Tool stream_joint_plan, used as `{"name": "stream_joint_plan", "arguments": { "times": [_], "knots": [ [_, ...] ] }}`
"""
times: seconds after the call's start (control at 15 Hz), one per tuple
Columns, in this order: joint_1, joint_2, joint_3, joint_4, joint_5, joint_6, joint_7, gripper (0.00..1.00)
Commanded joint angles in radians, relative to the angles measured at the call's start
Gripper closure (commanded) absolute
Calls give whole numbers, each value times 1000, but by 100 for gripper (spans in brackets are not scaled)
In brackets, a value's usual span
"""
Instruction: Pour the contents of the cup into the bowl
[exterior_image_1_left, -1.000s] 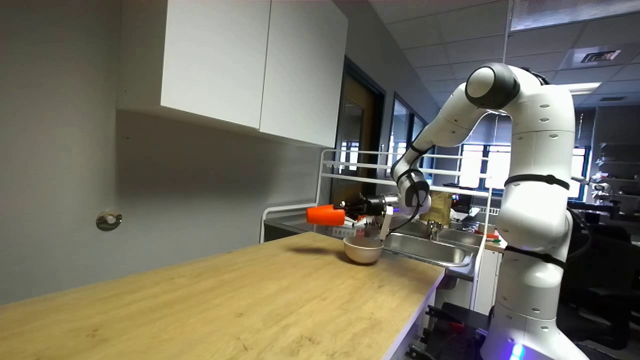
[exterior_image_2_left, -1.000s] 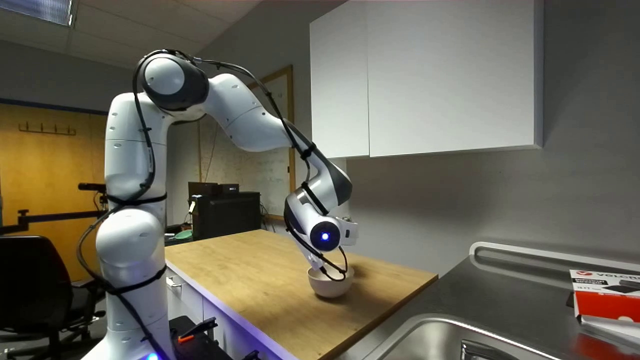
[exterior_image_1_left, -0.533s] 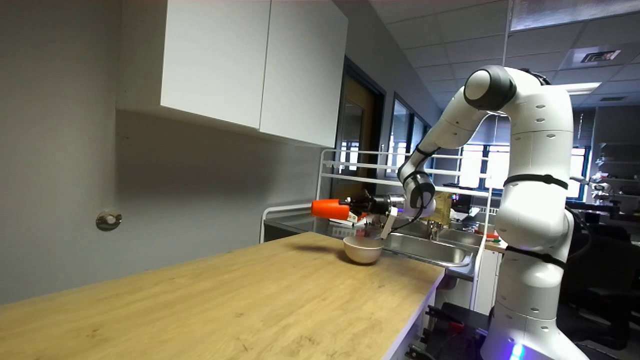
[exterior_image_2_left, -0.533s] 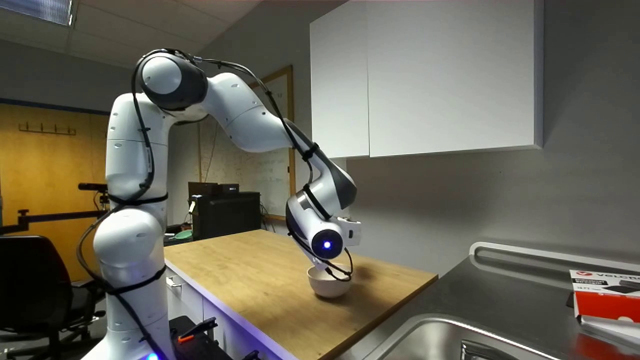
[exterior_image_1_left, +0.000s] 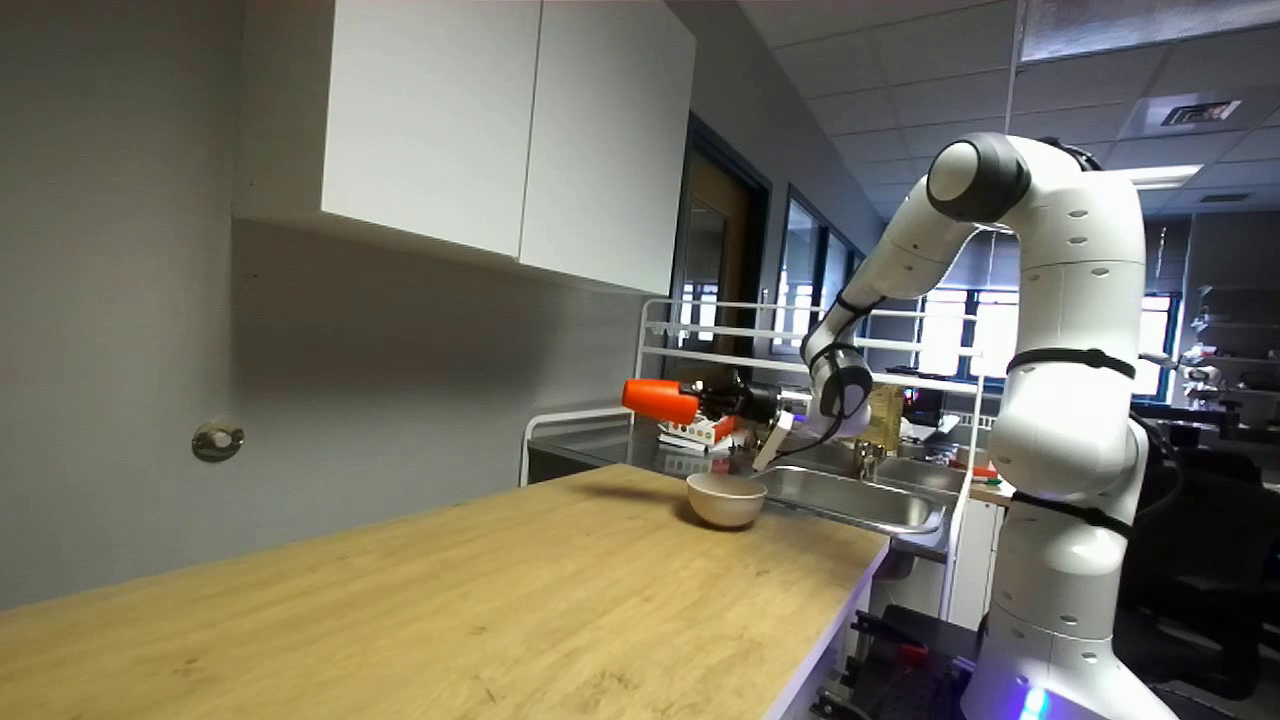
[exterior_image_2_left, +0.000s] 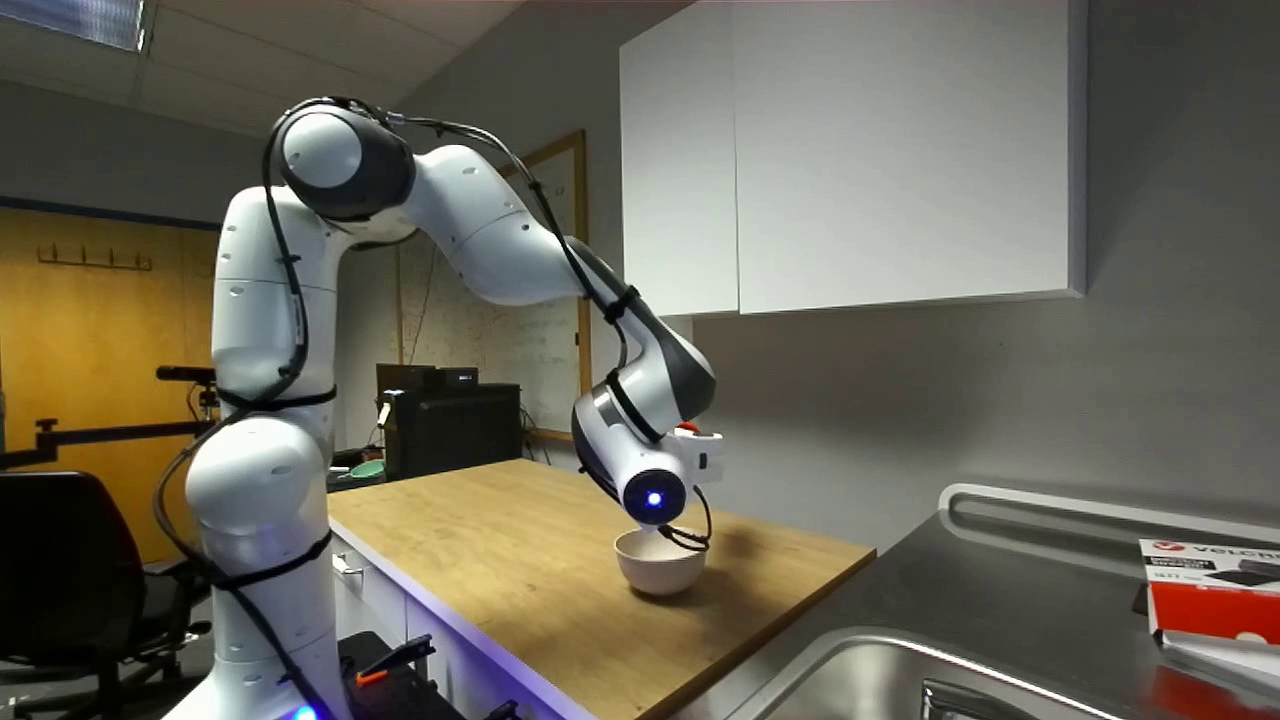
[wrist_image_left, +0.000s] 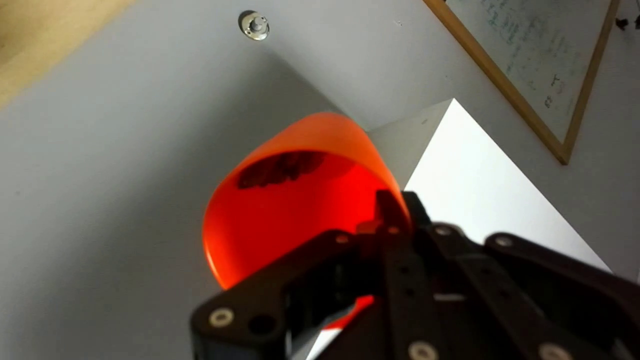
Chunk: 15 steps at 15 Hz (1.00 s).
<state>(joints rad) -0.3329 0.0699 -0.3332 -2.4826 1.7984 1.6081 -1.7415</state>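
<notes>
One orange-red cup (exterior_image_1_left: 660, 400) hangs in the air in an exterior view, tipped onto its side, and yep, the gripper (exterior_image_1_left: 703, 398) is clamped on it. Closed end points away from the gripper and sits a touch higher than the end being held. Lower down, the bowl (exterior_image_1_left: 726, 510) stands upright on the wooden countertop (exterior_image_1_left: 450, 600), near the sink (exterior_image_1_left: 860, 503), with a clear gap between it and the cup. Then in an exterior view the arm (exterior_image_2_left: 640, 430) pretty much blocks the action: its end, blue light (exterior_image_2_left: 654, 498) facing out, hides the gripper and nearly all of the cup, right above the bowl from that angle. Can't really make out what's inside the bowl. Red and white box (exterior_image_2_left: 1215, 595) on the dark counter (exterior_image_2_left: 1030, 580) too. Wrist view is the good one: it looks into the cup's mouth, one finger (wrist_image_left: 385, 205) inside and one outside, pinching the plastic between them. The contents (wrist_image_left: 282, 170), a dark brown clump, are in the cup, along its upper side as pictured there. Behind the cup: gray wall (wrist_image_left: 125, 200), white cabinet (wrist_image_left: 480, 195), part of a framed whiteboard (wrist_image_left: 540, 55).
</notes>
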Motion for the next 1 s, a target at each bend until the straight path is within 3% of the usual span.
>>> {"name": "stream_joint_plan", "arguments": {
  "times": [0.0,0.93],
  "knots": [
    [2,1,-1,5,48,-52,-37,99],
    [30,85,10,-22,162,-166,-166,99]
  ]
}}
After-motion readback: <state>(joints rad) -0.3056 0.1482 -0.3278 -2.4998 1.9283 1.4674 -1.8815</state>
